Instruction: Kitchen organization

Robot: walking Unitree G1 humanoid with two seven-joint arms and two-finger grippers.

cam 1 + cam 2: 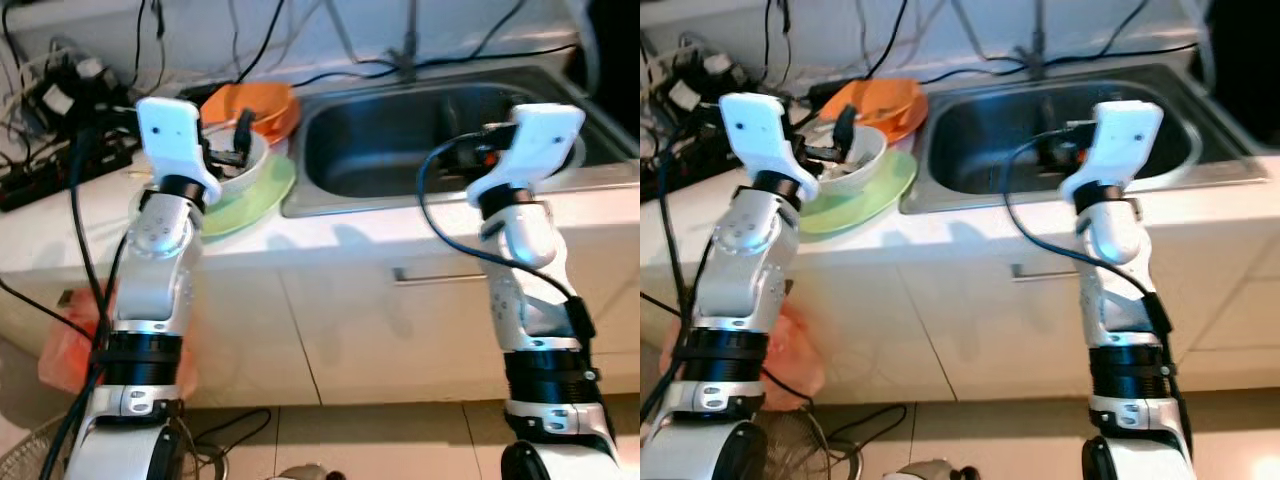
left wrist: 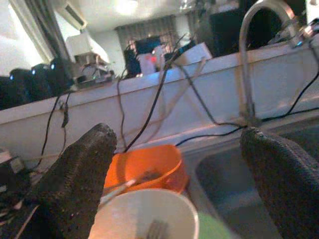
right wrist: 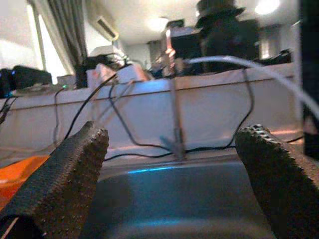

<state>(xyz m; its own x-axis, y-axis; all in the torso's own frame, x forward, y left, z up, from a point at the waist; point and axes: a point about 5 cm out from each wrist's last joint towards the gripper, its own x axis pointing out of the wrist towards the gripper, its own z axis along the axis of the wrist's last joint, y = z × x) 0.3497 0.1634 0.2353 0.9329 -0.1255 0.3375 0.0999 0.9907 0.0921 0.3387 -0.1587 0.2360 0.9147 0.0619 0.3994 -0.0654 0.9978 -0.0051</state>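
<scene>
A white bowl (image 1: 248, 168) with a fork (image 2: 157, 230) in it rests on a light green plate (image 1: 268, 195) on the counter, left of the steel sink (image 1: 420, 140). An orange bowl (image 1: 258, 105) holding a utensil stands just behind them. My left gripper (image 2: 179, 174) hovers over the white bowl, open, its black fingers (image 1: 242, 128) just above the rim with nothing between them. Over the sink's near edge my right gripper (image 3: 174, 179) is open and holds nothing; it points across the basin (image 3: 179, 199) toward the faucet.
The faucet (image 2: 247, 59) rises behind the sink. Black cables and a power strip (image 1: 50, 170) crowd the counter's back left. White cabinet fronts (image 1: 400, 330) lie below the counter edge. An orange bag (image 1: 70, 345) hangs against the cabinet front at the left.
</scene>
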